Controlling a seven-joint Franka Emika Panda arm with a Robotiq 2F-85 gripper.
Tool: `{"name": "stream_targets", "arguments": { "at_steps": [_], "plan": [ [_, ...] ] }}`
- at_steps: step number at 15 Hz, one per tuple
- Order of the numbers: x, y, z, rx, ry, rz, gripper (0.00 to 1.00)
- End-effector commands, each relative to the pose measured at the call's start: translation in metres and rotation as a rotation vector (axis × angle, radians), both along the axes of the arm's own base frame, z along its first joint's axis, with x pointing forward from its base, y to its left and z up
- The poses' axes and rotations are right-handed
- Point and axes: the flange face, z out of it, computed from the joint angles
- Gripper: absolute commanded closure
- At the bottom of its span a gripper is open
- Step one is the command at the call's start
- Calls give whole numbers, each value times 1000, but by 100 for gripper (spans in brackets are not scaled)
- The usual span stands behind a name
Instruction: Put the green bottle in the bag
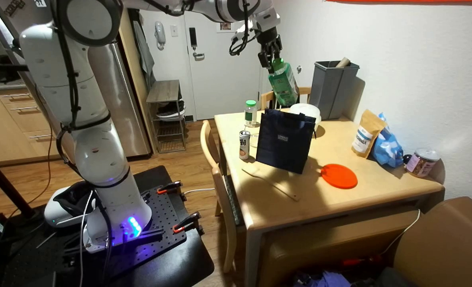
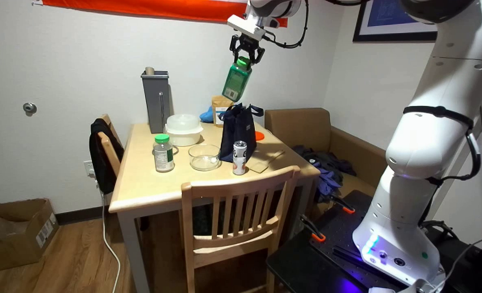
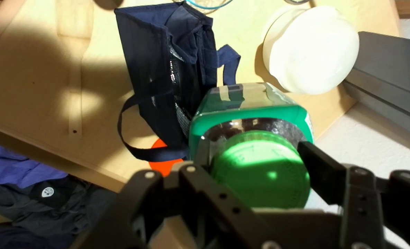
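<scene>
Green translucent plastic, the squarish bottle (image 2: pixel 236 84) hangs tilted, cap end clasped in my claw (image 2: pixel 246 60), higher than the flat-sided navy bag (image 1: pixel 285 141), left in the wrist view; my arm (image 1: pixel 86 99) reaches high, bent downward.

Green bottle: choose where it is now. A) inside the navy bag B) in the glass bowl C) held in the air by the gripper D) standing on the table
C, since both exterior views show the green bottle hanging tilted, its capped end in the gripper, above the table.
</scene>
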Motion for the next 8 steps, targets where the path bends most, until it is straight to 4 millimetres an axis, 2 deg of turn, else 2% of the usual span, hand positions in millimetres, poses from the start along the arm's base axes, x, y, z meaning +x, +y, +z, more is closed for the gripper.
{"name": "stream_targets", "arguments": {
  "at_steps": [1, 8],
  "plan": [
    [-8, -7, 1, 31, 12, -33, 59],
    [-12, -23, -19, 91, 49, -69, 59]
  ]
}}
